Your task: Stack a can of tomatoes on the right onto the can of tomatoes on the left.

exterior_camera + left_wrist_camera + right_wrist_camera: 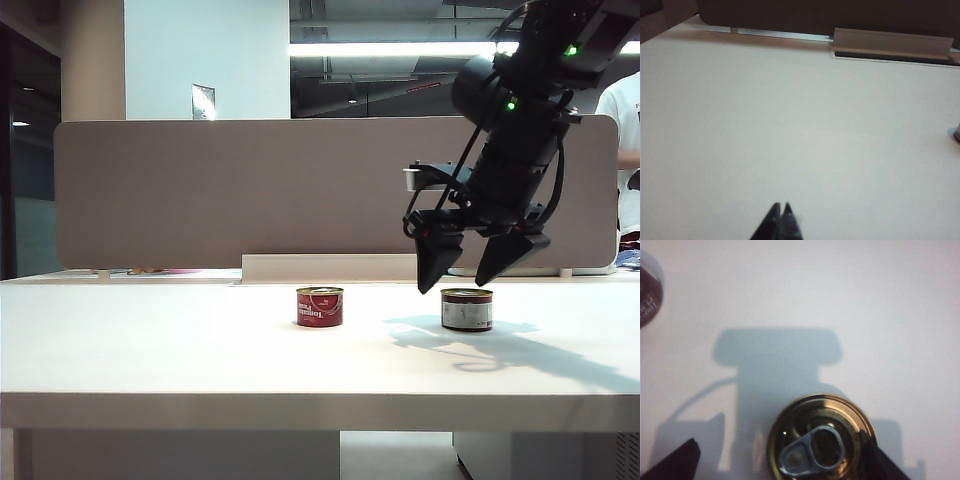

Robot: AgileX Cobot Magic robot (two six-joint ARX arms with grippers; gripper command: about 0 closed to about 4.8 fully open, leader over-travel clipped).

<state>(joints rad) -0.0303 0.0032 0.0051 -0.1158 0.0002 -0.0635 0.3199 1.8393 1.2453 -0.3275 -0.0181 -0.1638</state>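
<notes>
1. Gold-lidded and fitted with a silver pull tab, the right can (820,440) is seen standing upright on the white table (150,350), to the right of the middle in the exterior view (467,309).
2. Well apart to its left, the left can (320,306) with a red label is set upright on the same table; only its edge is caught in the right wrist view (649,292).
3. Just above the right can, the right gripper (482,268) is held with its dark fingers spread wide, one tip to each side of the lid, and nothing is gripped.
4. The left gripper (781,216) is seen only in its own wrist view, above bare table, its two tips pressed together.
5. A grey partition (200,190) is set behind the table.
</notes>
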